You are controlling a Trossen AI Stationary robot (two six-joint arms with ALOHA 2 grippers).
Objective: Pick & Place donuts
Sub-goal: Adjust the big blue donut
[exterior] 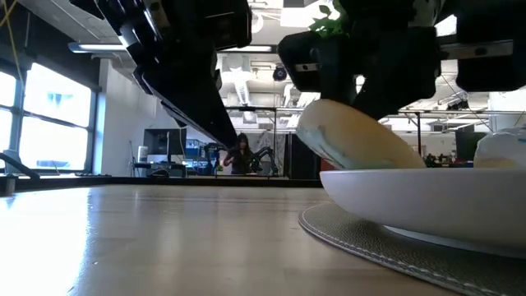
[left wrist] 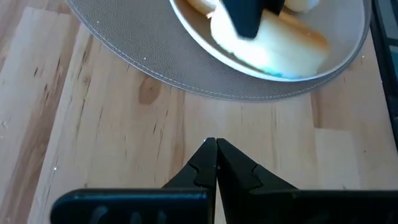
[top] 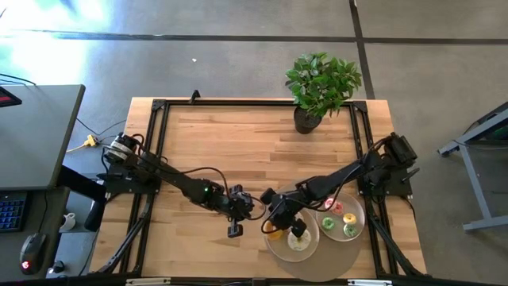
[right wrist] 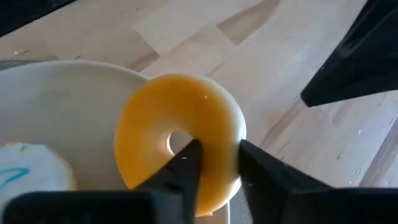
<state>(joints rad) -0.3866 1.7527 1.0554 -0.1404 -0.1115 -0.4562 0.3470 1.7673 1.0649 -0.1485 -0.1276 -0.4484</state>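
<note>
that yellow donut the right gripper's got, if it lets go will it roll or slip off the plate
Probably it would tip flat rather than roll: the yellow donut is a flat-sided ring, pinched through its hole by the right gripper. It sits over the plate rim, so it could drop outside. It keeps its shape in the pinch, so it looks stiff.

plant: at the table's far edge, right side
plates: near edge, right side, on the mat
donuts: in the plates
</note>
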